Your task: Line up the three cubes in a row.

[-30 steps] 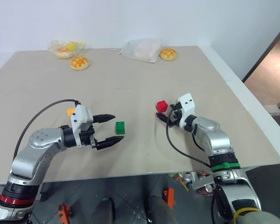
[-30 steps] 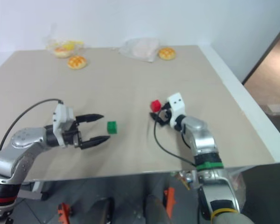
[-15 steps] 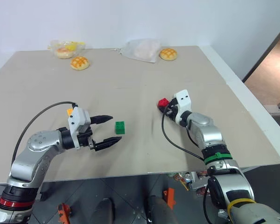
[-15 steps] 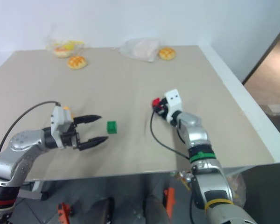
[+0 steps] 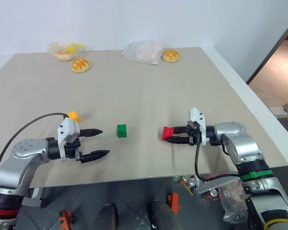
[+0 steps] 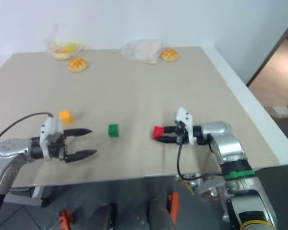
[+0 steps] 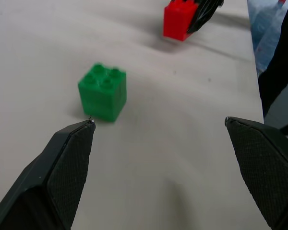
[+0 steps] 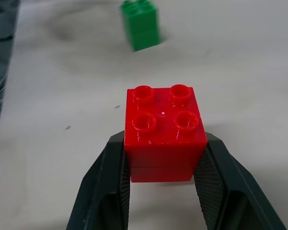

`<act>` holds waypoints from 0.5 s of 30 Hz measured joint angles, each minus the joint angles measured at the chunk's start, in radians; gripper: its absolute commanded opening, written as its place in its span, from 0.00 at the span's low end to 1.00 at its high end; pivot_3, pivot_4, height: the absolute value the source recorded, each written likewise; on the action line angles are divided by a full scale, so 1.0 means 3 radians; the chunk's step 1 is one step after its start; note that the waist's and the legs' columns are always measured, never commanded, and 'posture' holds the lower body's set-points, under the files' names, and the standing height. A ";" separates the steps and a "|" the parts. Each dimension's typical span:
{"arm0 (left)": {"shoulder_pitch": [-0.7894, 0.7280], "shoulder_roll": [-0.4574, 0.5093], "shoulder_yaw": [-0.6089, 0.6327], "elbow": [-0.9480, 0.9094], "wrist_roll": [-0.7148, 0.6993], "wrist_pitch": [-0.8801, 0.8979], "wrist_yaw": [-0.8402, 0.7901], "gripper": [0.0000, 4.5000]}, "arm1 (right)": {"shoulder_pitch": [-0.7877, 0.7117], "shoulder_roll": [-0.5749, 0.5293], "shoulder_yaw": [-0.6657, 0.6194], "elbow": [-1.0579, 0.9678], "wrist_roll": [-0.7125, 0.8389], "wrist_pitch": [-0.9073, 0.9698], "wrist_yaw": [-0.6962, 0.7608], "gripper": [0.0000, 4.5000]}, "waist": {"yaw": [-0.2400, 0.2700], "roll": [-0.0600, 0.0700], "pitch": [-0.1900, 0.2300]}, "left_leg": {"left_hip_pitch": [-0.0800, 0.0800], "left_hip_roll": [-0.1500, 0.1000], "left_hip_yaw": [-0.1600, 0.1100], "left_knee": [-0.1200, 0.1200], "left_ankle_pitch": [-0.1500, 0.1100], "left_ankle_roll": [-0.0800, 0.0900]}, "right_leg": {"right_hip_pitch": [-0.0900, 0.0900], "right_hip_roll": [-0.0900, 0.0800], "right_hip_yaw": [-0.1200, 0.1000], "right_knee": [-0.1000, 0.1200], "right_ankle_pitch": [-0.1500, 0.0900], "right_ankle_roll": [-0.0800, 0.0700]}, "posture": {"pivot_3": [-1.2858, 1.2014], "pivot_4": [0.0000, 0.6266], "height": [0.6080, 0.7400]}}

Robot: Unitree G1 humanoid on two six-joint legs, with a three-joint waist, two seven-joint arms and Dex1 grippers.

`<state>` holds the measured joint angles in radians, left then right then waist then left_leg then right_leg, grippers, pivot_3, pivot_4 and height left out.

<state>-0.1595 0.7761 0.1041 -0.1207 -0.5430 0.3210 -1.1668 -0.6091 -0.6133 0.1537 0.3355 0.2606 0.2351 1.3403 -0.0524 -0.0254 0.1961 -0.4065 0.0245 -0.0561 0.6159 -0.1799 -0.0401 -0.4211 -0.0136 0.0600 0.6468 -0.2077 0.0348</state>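
Observation:
A red cube [image 5: 167, 132] with a studded top is clamped between the fingers of my right gripper [image 5: 172, 136], which points left just above the table near the front; it also shows as the red cube [image 8: 164, 135] up close. The green cube [image 5: 122, 130] sits on the table left of it, apart from both grippers. My left gripper [image 5: 99, 143] stands open with nothing between its fingers, left of and nearer than the green cube [image 7: 102, 92]. The orange-yellow cube [image 5: 74, 115] lies behind my left hand, at the left.
At the far edge of the beige table [image 5: 144, 86] lie two golden buns [image 5: 80, 65] [image 5: 171, 55], a clear bag with food [image 5: 63, 50] and a crumpled plastic bag [image 5: 144, 51]. The table's front edge runs just below both arms.
My right gripper has shut on the red cube, swung round to point left and come back toward the front edge. My left arm has drawn away left, uncovering the orange-yellow cube.

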 measured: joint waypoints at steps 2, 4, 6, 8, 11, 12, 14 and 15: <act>0.0042 0.0039 0.0030 0.0039 0.0031 -0.0033 -0.0021 1.00 | -0.0088 0.0033 0.0023 0.0176 -0.0047 -0.0104 0.0039 0.28 | 0.0002 0.0000 0.0000 | -0.0001 0.0003 0.0001 0.0003 0.0000 0.0000 | 0.0000 0.0004 0.0001 0.0000 0.0001 -0.0002 | 0.52 0.24 1.00; 0.0108 0.0089 0.0047 0.0054 0.0061 -0.0055 -0.0063 1.00 | -0.0197 0.0087 0.0065 0.0375 -0.0111 -0.0248 0.0086 0.28 | 0.0001 0.0000 0.0000 | -0.0001 0.0005 0.0003 0.0004 0.0000 0.0000 | -0.0001 0.0005 0.0002 0.0000 0.0002 -0.0003 | 0.52 0.24 1.00; 0.0156 0.0089 0.0054 0.0047 0.0067 -0.0059 -0.0062 1.00 | -0.0281 0.0159 0.0132 0.0521 -0.0154 -0.0358 0.0155 0.28 | 0.0002 0.0000 0.0000 | -0.0002 0.0007 0.0003 0.0003 0.0000 0.0000 | -0.0002 0.0007 0.0002 0.0000 0.0002 -0.0003 | 0.52 0.24 1.00; 0.0194 0.0087 0.0060 0.0023 0.0067 -0.0057 -0.0056 1.00 | -0.0333 0.0223 0.0168 0.0637 -0.0177 -0.0444 0.0218 0.28 | 0.0005 0.0000 0.0000 | -0.0003 0.0007 0.0003 0.0003 0.0000 0.0000 | -0.0003 0.0007 0.0002 0.0001 0.0004 -0.0003 | 0.52 0.24 1.00; 0.0256 0.0086 0.0075 -0.0061 0.0057 -0.0048 -0.0034 1.00 | -0.0424 0.0249 0.0229 0.0834 -0.0217 -0.0555 0.0383 0.28 | 0.0010 0.0000 0.0000 | -0.0004 0.0007 0.0003 0.0002 -0.0002 -0.0003 | -0.0004 0.0007 0.0002 0.0002 0.0004 -0.0004 | 0.52 0.24 1.00; 0.0265 0.0086 0.0081 -0.0065 0.0049 -0.0041 -0.0029 1.00 | -0.0453 0.0249 0.0240 0.0865 -0.0232 -0.0584 0.0424 0.28 | 0.0010 0.0000 0.0000 | -0.0004 0.0007 0.0003 0.0002 -0.0002 -0.0003 | -0.0004 0.0007 0.0003 0.0001 0.0004 -0.0004 | 0.52 0.24 1.00; 0.0287 0.0086 0.0103 -0.0080 0.0044 -0.0030 0.0004 1.00 | -0.0495 0.0258 0.0280 0.0927 -0.0266 -0.0678 0.0496 0.28 | 0.0010 0.0000 0.0000 | -0.0004 0.0008 0.0003 0.0002 -0.0003 -0.0004 | -0.0004 0.0009 0.0003 0.0001 0.0004 -0.0004 | 0.52 0.24 1.00; 0.0311 0.0087 0.0128 -0.0102 0.0041 -0.0030 0.0010 1.00 | -0.0520 0.0272 0.0281 0.0979 -0.0295 -0.0747 0.0521 0.28 | 0.0010 0.0000 0.0000 | -0.0003 0.0008 0.0003 0.0002 -0.0003 -0.0004 | -0.0004 0.0009 0.0003 0.0002 0.0004 -0.0004 | 0.52 0.24 1.00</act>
<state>-0.0662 0.8021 0.1424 -0.1512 -0.5308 0.3121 -1.1638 -0.7650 -0.5318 0.2381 0.6291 0.1722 0.0109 1.4967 -0.0496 -0.0254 0.1961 -0.4075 0.0270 -0.0553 0.6166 -0.1807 -0.0413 -0.4223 -0.0110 0.0609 0.6473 -0.2067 0.0337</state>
